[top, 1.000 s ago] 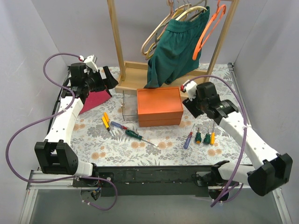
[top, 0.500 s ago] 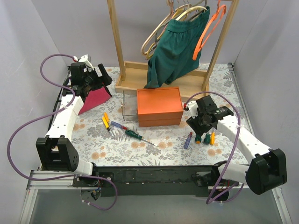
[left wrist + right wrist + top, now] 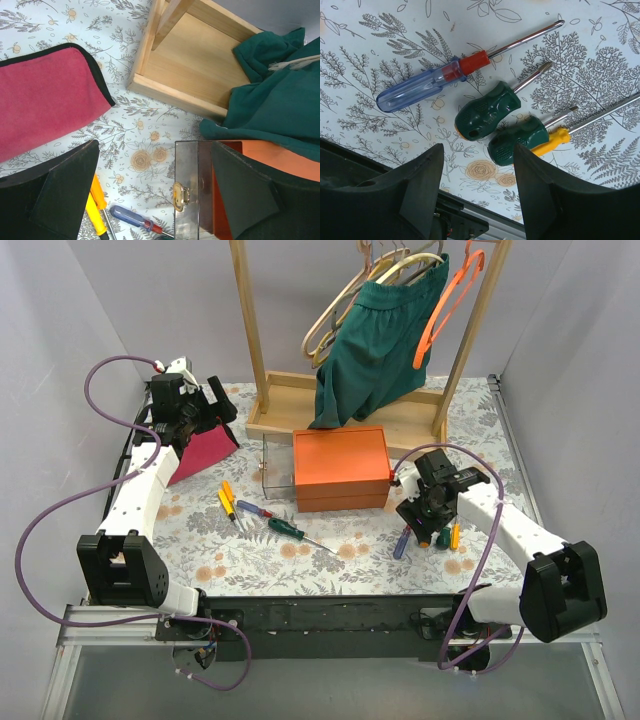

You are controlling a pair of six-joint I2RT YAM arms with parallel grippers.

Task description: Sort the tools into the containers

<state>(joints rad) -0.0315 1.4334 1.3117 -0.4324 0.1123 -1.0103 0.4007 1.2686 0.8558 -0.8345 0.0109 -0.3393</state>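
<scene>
- Hovering low over the right cluster [image 3: 443, 538] of drivers at the table's 4 o'clock, the right gripper [image 3: 430, 523] seems in the top view to be at the reach step of a pick. Its jaw gap cannot be told from there.
- That cluster, with the blue driver [image 3: 400, 544] at its 9 o'clock end, lies handles near, long axes roughly 6 to 12, tips tilting toward 1 o'clock.
- A left cluster [image 3: 252, 508] lies at 8 o'clock of the orange box [image 3: 341, 465]. The clear box [image 3: 277, 465] stands at that box's 9 o'clock side.
- From the left wrist, the left gripper [image 3: 155, 150] hangs high with fingers wide apart and empty. The clear box [image 3: 186, 190] lies below, and a yellow driver [image 3: 94, 220] sits at 7 o'clock.
- From the right wrist, the right gripper [image 3: 476, 155] is spread and empty, just short of a green driver [image 3: 487, 112].
- The blue driver [image 3: 415, 89] lies at 10 o'clock of it. Every shaft runs 8 to 2, tips at 2.
- The next move likely calls for a large wrist turn to square the fingers across one handle, then a straight drop clear of its close neighbours.
</scene>
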